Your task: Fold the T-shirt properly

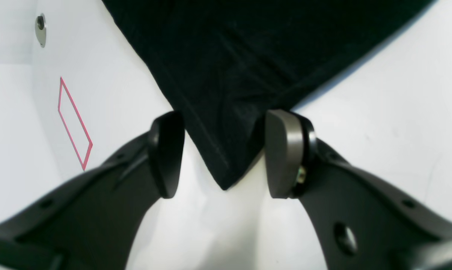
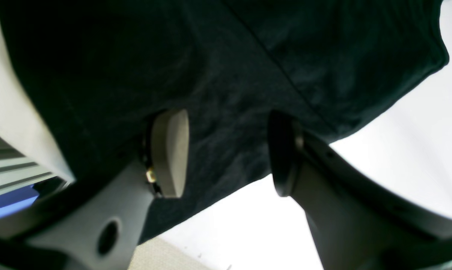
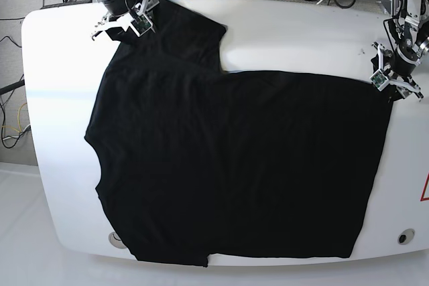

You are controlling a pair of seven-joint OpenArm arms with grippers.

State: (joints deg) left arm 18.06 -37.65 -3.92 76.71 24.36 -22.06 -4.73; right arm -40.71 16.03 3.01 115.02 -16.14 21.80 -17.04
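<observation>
Your T-shirt (image 3: 234, 165) lies spread flat on the white table (image 3: 53, 165), covering most of it from the 9 o'clock side across to 3 o'clock. One sleeve reaches up toward 11 o'clock; the rest of the body lies fairly smooth.

Your left gripper (image 1: 224, 153) sits at the table's 2 o'clock, low over the shirt's far corner. Its jaws stand apart, one on each side of the pointed fabric corner, and nothing is pinched between them. A red outline mark (image 1: 74, 122) shows on the table at 9 o'clock of the left wrist view, with a metal fitting (image 1: 40, 29) up at 10 o'clock.

Your right gripper (image 2: 228, 152) is at the table's 11 o'clock, over the sleeve. Jaws apart here too, black cloth lying beneath and between them; you cannot tell whether the pads touch it.
</observation>
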